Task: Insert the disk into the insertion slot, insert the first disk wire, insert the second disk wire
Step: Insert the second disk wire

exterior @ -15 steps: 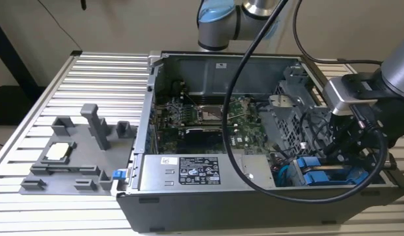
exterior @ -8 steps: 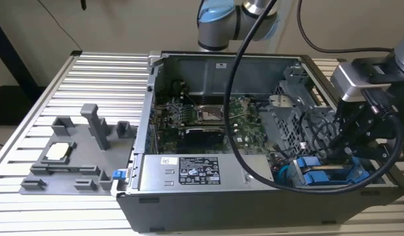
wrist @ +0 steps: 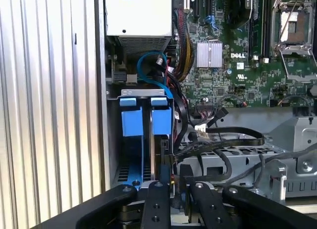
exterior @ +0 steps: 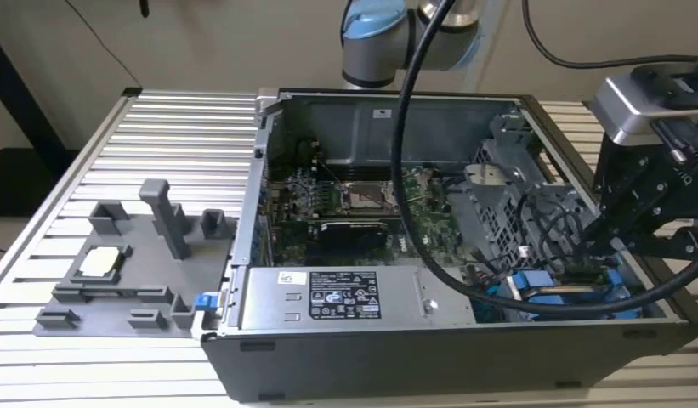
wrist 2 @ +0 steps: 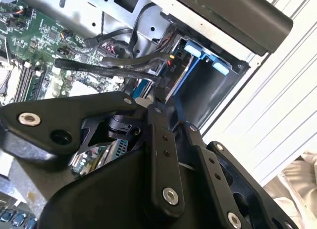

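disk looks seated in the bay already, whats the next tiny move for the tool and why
Probably a slight advance toward the disk's connector end. In the first wrist view the blue carrier sits in the insertion slot, and the tool is at the black wire beside it, with that wire apparently not yet fully plugged in.

Bright blue carrier tabs [wrist: 146,121] of the disk [wrist: 150,154] are showing vs grey sheet-metal insertion slot [wrist: 115,140], w/ black gripper [wrist: 171,182] links beside them. Green motherboard [wrist: 237,65] is sitting beyond the slot, black cables [wrist: 223,140] crossing btwn; grey box [exterior: 337,297] is carrying a white sticker.
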`<state>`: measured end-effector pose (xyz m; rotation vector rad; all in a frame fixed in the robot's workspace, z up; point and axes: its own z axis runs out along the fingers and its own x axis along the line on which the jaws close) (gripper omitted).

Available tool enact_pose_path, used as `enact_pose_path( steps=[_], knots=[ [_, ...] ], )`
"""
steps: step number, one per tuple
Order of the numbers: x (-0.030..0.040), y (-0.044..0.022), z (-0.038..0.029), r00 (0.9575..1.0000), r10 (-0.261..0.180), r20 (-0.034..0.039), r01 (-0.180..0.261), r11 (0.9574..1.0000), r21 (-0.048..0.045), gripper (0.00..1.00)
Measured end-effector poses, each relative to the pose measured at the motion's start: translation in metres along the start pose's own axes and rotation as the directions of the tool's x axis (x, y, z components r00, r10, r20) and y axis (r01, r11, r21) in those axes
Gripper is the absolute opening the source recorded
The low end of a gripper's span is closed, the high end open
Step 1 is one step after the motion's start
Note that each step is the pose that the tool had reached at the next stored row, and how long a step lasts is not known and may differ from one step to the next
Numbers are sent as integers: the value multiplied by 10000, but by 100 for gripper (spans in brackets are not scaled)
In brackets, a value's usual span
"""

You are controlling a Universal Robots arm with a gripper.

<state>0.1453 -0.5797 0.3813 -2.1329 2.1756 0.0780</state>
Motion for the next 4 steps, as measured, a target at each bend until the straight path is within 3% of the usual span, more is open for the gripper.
enact_pose_path(
  steps=[4],
  knots=[
    [-1, 0, -10, 10000, 0, -3, 0, 10000, 1, 24]
  ],
)
